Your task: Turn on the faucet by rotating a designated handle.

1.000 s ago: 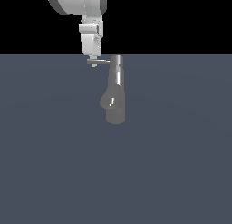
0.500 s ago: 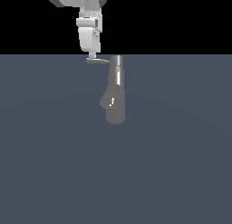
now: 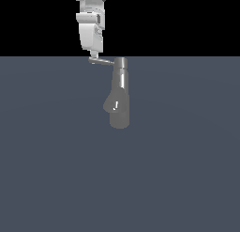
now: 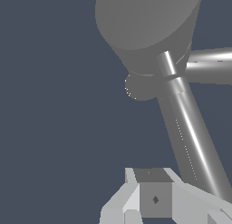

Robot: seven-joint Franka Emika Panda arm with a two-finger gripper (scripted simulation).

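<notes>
The grey metal faucet [image 3: 121, 92] stands as a tall column with a rounded spout [image 3: 111, 105] low on its side. The thin handle [image 3: 102, 61] sticks out from the column's top toward the exterior view's left. My gripper [image 3: 93, 55] hangs straight above the handle's free end, its fingertips touching the rod there. The fingers look pressed together and hold nothing. In the wrist view the handle [image 4: 192, 137] runs as a shiny rod from the faucet's wide body [image 4: 147, 28] to just beside my fingers [image 4: 155, 199].
The faucet stands on a flat blue-grey surface [image 3: 56, 170] that fills the lower part of the exterior view. Nothing else shows on it. The arm's white wrist [image 3: 90, 24] comes down from the top of the exterior view.
My gripper has moved slightly up and to the exterior view's left. The handle's free end has swung with it, from nearly level to slanting up.
</notes>
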